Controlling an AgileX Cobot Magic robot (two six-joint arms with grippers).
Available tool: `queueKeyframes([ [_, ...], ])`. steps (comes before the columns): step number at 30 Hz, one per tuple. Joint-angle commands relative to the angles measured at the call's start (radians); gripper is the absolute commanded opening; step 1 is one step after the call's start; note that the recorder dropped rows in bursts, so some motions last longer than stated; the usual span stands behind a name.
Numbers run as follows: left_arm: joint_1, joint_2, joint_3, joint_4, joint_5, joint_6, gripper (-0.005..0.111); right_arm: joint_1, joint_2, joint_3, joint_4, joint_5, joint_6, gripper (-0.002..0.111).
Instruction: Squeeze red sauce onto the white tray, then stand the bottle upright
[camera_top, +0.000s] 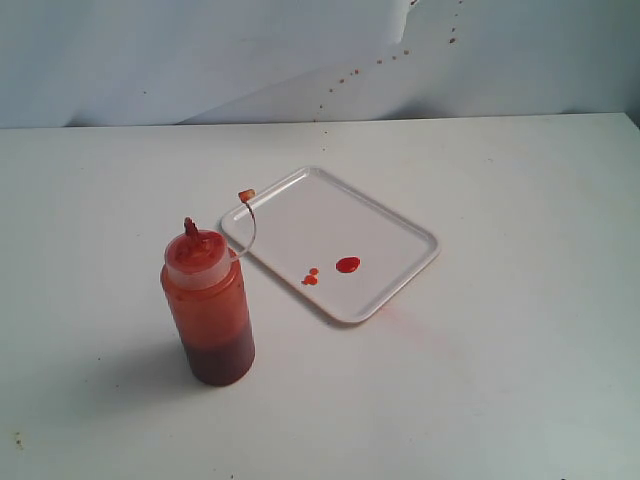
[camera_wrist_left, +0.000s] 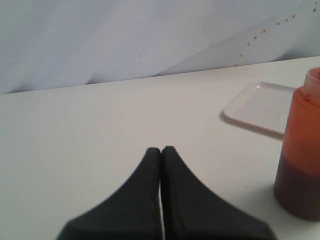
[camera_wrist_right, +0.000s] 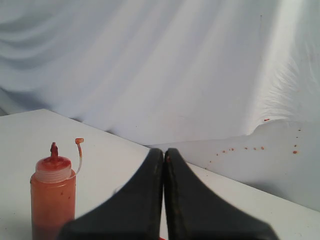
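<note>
So left gripper (camera_wrist_left: 161, 150) and right gripper (camera_wrist_right: 164, 151) are sitting pinched together, empty. The bottle (camera_top: 208, 310) is standing upright ahead, red sauce (camera_top: 347, 264) dotting the white tray (camera_top: 320, 215) beyond.

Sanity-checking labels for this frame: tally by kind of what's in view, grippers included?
bottle: 1, upright
white tray: 1
red sauce spots on the tray: 3, one blob and two small drops nearly touching
grippers: 2, left gripper and right gripper, both shut
Total: 7
</note>
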Motion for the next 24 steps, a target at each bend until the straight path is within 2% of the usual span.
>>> queueKeyframes([
  [1, 0.002, -0.003, 0.005, -0.012, -0.005, 0.010, 0.000, -0.005, -0.003, 0.008, 0.006, -0.005, 0.000, 0.000],
  [5, 0.002, -0.003, 0.005, -0.012, -0.005, 0.010, 0.000, -0.007, -0.003, 0.008, -0.004, -0.060, -0.006, 0.000],
  [7, 0.002, -0.003, 0.005, -0.012, -0.005, 0.010, 0.000, -0.062, -0.017, 0.011, -0.004, -0.054, 0.000, 0.000],
  [12, 0.002, -0.003, 0.005, -0.012, -0.005, 0.010, 0.000, -0.366, -0.127, 0.083, 0.102, -0.023, 0.014, 0.000],
  [16, 0.002, -0.003, 0.005, -0.012, -0.005, 0.010, 0.000, -0.554, -0.213, 0.143, 0.127, 0.016, 0.014, 0.000],
  [19, 0.002, -0.003, 0.005, -0.012, -0.005, 0.010, 0.000, -0.608, -0.230, 0.153, 0.099, 0.023, 0.003, 0.000],
  [24, 0.002, -0.003, 0.005, -0.012, -0.005, 0.010, 0.000, -0.614, -0.230, 0.155, 0.049, 0.029, 0.003, 0.000],
])
